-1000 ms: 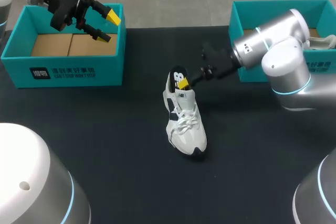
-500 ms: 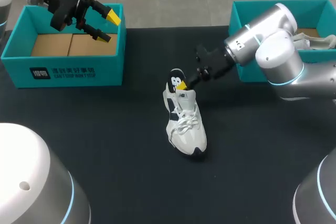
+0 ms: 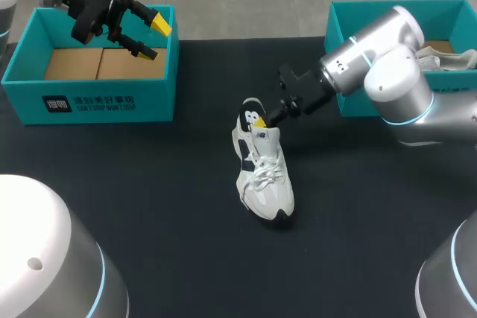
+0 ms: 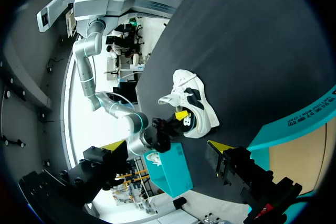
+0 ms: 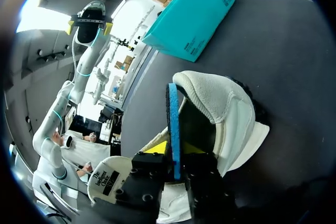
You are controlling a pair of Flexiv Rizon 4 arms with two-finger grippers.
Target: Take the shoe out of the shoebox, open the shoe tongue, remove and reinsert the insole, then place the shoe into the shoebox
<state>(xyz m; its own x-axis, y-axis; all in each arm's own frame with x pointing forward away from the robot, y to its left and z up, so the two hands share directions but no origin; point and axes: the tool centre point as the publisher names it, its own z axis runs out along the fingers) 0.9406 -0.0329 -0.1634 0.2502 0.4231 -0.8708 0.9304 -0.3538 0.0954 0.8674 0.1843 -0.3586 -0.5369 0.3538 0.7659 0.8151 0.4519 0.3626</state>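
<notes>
White sneaker (image 3: 264,173) stands upright on the black table (image 3: 149,206) between two teal shoeboxes, well apart from each, toe toward the robot; its insole (image 5: 171,114) stands on edge, projecting from the heel opening. Right gripper (image 3: 259,120) sits at the heel; the right wrist view shows one yellow fingertip on each side of the insole, apparently clamped on it, though contact is partly hidden. Left gripper (image 3: 145,37) hovers above the right part of the left shoebox (image 3: 89,102); fingers apart, holding nothing. Right shoebox (image 3: 339,27) lies behind the right arm (image 3: 387,72); a second pale shoe (image 3: 447,59) lies inside.
</notes>
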